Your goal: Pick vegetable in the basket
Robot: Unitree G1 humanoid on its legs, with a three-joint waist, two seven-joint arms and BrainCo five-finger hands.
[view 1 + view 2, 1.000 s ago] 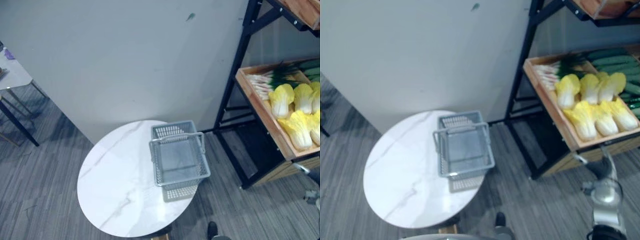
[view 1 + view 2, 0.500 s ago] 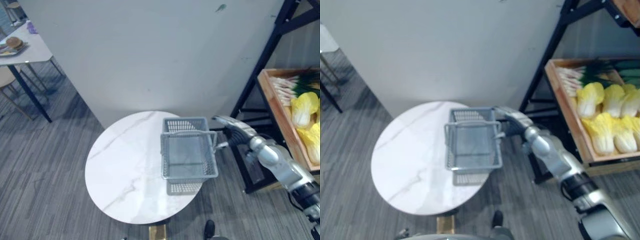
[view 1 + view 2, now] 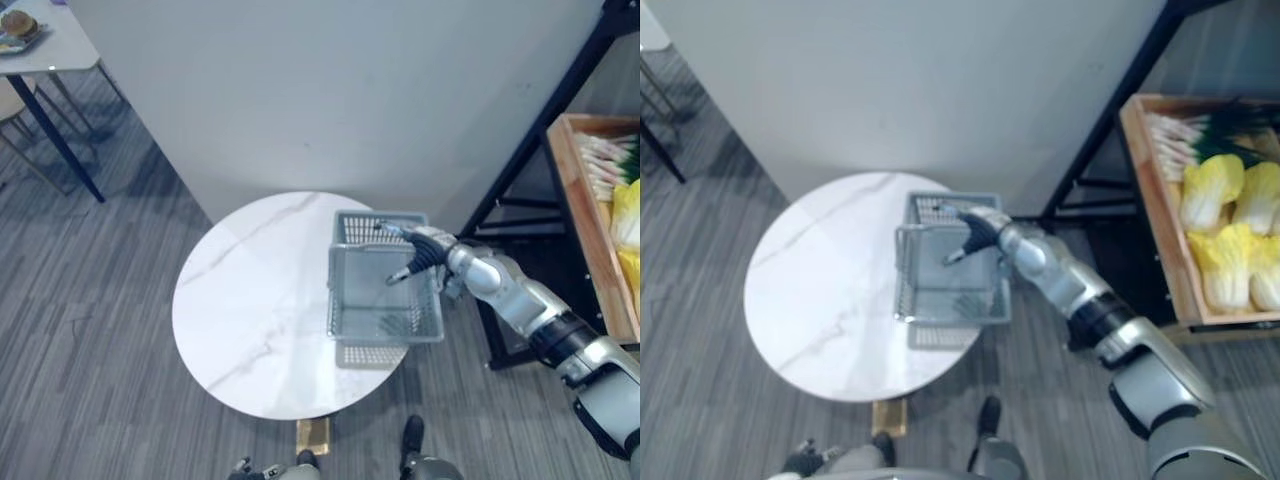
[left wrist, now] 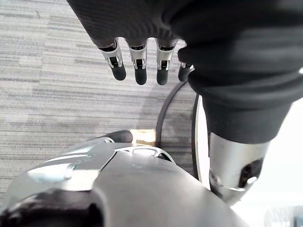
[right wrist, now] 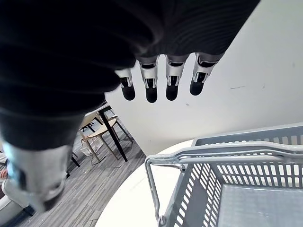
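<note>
An empty grey plastic basket [image 3: 385, 327] stands on the right part of a round white marble table [image 3: 250, 320], its handle [image 5: 222, 153] raised. My right hand [image 3: 425, 248] hovers over the basket's far right corner, open, fingers [image 5: 151, 87] straight and holding nothing. Yellow-white cabbages [image 3: 1225, 225] and scallions [image 3: 1175, 135] lie in a wooden crate [image 3: 1160, 235] on the shelf at the right, well apart from the hand. My left hand [image 4: 139, 71] hangs open above the carpet beside the table.
A black metal shelf frame [image 3: 520, 170] stands between the table and the crate. A grey wall panel [image 3: 330, 90] rises right behind the table. Another table [image 3: 45, 55] with a plate stands far left on the carpet.
The camera has shifted left, pushing the crate toward the edge. My right hand has moved from beside the basket's right side to above its far right corner.
</note>
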